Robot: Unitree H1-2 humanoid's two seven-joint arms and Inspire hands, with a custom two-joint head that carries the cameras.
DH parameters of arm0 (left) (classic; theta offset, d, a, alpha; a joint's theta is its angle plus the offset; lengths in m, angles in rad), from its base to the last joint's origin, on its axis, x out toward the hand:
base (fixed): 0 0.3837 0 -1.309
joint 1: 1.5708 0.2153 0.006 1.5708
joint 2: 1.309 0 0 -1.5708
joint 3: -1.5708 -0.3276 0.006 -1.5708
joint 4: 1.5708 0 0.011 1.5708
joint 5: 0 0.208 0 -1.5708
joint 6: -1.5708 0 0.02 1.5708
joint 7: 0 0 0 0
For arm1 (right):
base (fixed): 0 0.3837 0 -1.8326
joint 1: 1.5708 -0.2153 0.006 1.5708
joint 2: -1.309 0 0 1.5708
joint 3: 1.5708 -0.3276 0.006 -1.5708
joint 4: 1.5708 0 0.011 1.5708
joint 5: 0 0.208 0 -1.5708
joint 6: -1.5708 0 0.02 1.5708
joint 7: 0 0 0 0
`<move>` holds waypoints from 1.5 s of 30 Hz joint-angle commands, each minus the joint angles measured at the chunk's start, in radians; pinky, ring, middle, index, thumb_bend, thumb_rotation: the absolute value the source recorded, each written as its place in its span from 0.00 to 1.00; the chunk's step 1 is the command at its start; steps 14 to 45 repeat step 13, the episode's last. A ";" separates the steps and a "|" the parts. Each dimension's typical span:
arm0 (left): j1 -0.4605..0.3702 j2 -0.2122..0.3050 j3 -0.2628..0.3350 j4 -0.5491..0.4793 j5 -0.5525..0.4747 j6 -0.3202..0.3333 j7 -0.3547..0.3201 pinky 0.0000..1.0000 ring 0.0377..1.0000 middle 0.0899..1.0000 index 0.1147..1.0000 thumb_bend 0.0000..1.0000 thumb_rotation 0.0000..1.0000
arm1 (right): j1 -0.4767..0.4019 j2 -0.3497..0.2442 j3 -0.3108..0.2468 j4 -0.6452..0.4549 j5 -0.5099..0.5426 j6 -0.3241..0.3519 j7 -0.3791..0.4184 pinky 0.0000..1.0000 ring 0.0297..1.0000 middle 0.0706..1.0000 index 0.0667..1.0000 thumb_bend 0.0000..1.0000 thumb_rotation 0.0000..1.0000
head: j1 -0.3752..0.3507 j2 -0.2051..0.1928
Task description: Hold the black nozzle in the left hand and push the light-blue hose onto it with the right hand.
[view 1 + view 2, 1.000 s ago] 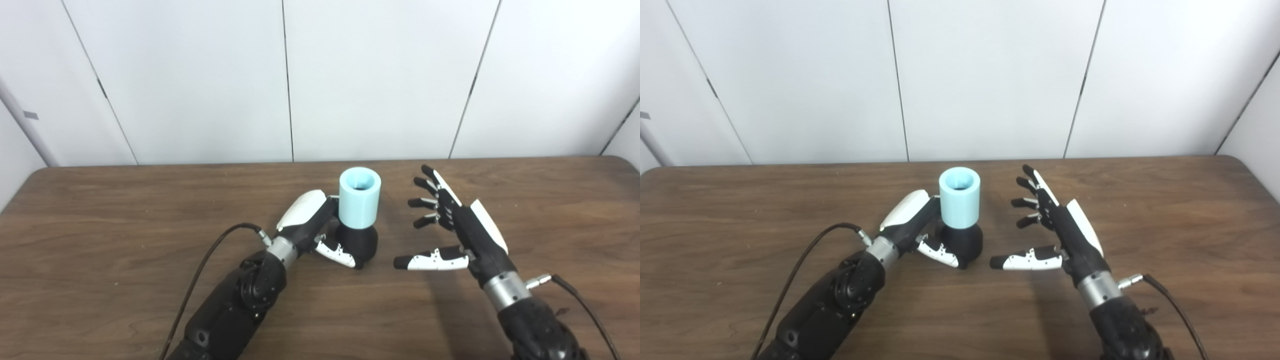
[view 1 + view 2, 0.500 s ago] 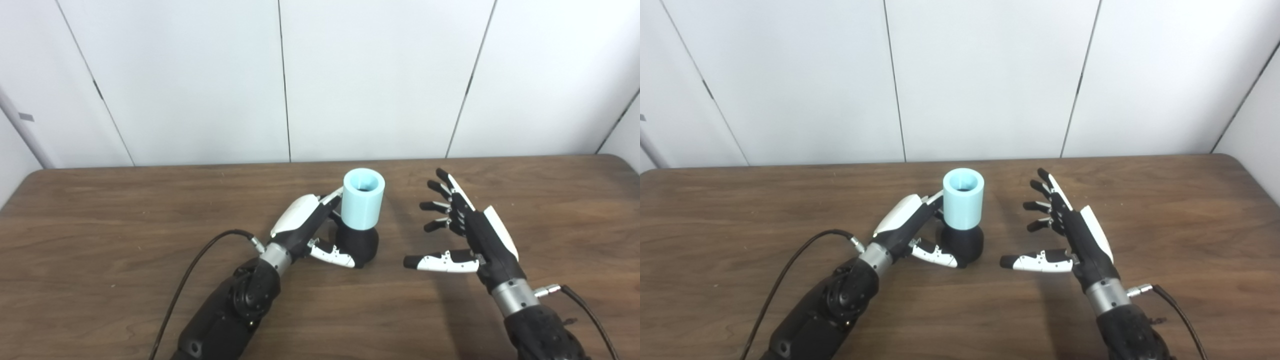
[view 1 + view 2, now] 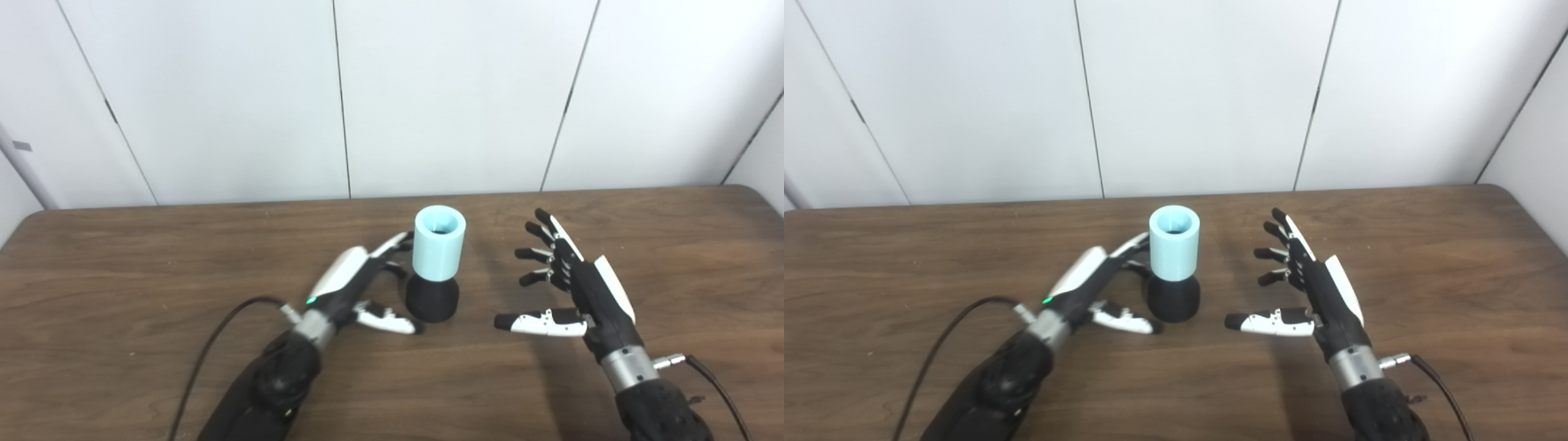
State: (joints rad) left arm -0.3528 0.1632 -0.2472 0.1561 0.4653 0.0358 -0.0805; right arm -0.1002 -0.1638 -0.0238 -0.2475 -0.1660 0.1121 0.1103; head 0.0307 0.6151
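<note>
The black nozzle (image 3: 432, 298) stands upright on the brown table (image 3: 122, 269) with the light-blue hose (image 3: 438, 252) seated on top of it. My left hand (image 3: 361, 288) is open just left of the nozzle, its fingers apart and a little clear of it. My right hand (image 3: 566, 288) is open and empty to the right of the pair, fingers spread, thumb pointing left toward the nozzle. The pair also shows in the right eye view, hose (image 3: 1174, 244) on nozzle (image 3: 1173, 299).
White wall panels (image 3: 453, 92) stand behind the table's far edge. A black cable (image 3: 208, 343) trails from my left wrist and another cable (image 3: 710, 380) from my right wrist.
My left hand has let go of the nozzle, opened and drawn back to the left. My right hand has drawn back slightly. The camera has shifted a little.
</note>
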 commanded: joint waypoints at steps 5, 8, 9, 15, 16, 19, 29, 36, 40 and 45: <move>0.065 -0.056 0.195 -0.100 -0.095 0.088 0.129 0.57 0.63 0.64 0.67 0.66 0.01 | -0.023 -0.023 -0.019 -0.018 0.009 -0.064 -0.021 0.60 0.78 0.92 0.98 0.80 0.02 | 0.007 -0.002; 0.084 -0.067 0.256 -0.146 -0.260 0.091 0.066 0.56 0.63 0.64 0.66 0.66 0.02 | -0.020 -0.024 -0.020 -0.021 0.014 -0.067 -0.020 0.60 0.78 0.92 0.98 0.80 0.00 | 0.005 0.000; 0.090 -0.068 0.273 -0.151 -0.321 0.077 0.042 0.56 0.63 0.64 0.66 0.68 0.03 | -0.019 -0.025 -0.021 -0.018 0.014 -0.070 -0.021 0.60 0.78 0.92 0.97 0.80 0.00 | 0.006 0.000; 0.100 -0.069 0.306 -0.130 -0.445 0.011 0.002 0.57 0.65 0.65 0.68 0.71 0.09 | -0.015 -0.029 -0.017 -0.010 0.006 -0.084 -0.020 0.60 0.78 0.92 0.97 0.80 0.00 | 0.010 -0.004; 0.100 -0.069 0.306 -0.130 -0.445 0.011 0.002 0.57 0.65 0.65 0.68 0.71 0.09 | -0.015 -0.029 -0.017 -0.010 0.006 -0.084 -0.020 0.60 0.78 0.92 0.97 0.80 0.00 | 0.010 -0.004; 0.100 -0.069 0.306 -0.130 -0.445 0.011 0.002 0.57 0.65 0.65 0.68 0.71 0.09 | -0.015 -0.029 -0.017 -0.010 0.006 -0.084 -0.020 0.60 0.78 0.92 0.97 0.80 0.00 | 0.010 -0.004; 0.100 -0.069 0.306 -0.130 -0.445 0.011 0.002 0.57 0.65 0.65 0.68 0.71 0.09 | -0.015 -0.029 -0.017 -0.010 0.006 -0.084 -0.020 0.60 0.78 0.92 0.97 0.80 0.00 | 0.010 -0.004; 0.100 -0.069 0.306 -0.130 -0.445 0.011 0.002 0.57 0.65 0.65 0.68 0.71 0.09 | -0.015 -0.029 -0.017 -0.010 0.006 -0.084 -0.020 0.60 0.78 0.92 0.97 0.80 0.00 | 0.010 -0.004; 0.100 -0.069 0.306 -0.130 -0.445 0.011 0.002 0.57 0.65 0.65 0.68 0.71 0.09 | -0.015 -0.029 -0.017 -0.010 0.006 -0.084 -0.020 0.60 0.78 0.92 0.97 0.80 0.00 | 0.010 -0.004; 0.100 -0.069 0.306 -0.130 -0.445 0.011 0.002 0.57 0.65 0.65 0.68 0.71 0.09 | -0.015 -0.029 -0.017 -0.010 0.006 -0.084 -0.020 0.60 0.78 0.92 0.97 0.80 0.00 | 0.010 -0.004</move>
